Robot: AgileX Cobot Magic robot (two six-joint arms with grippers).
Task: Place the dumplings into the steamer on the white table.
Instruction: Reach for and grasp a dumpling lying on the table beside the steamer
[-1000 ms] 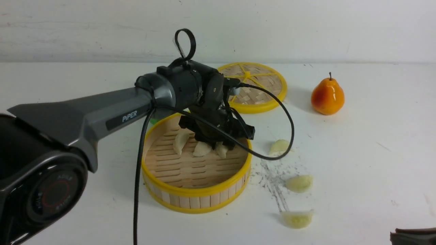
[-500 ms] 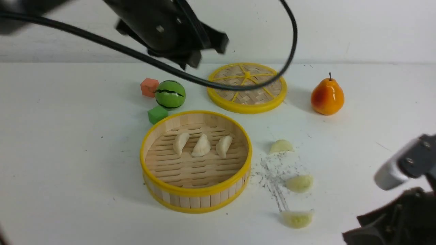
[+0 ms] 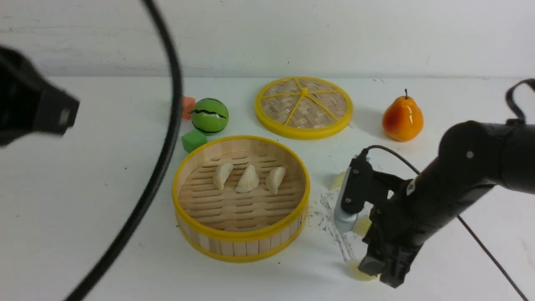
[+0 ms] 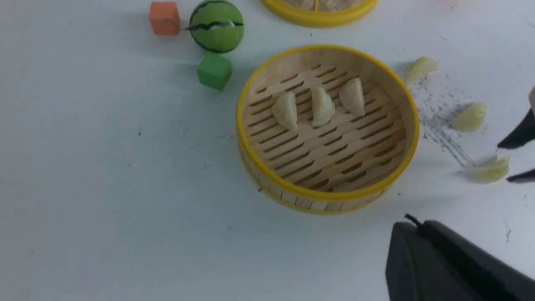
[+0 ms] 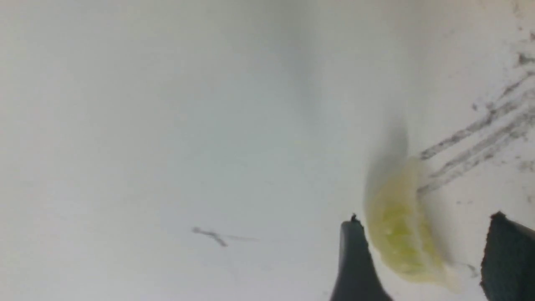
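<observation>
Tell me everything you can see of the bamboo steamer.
The steamer is a round, shallow bamboo-looking basket with yellow top and bottom rims, a wall of upright wooden strips and a slatted floor. It sits upright and lidless on the white table, holding three cream dumplings side by side near its far side.

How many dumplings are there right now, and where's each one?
6. Three cream dumplings sit in the steamer; three yellow-green dumplings lie on the white table to its right, the nearest just below the open right gripper.
</observation>
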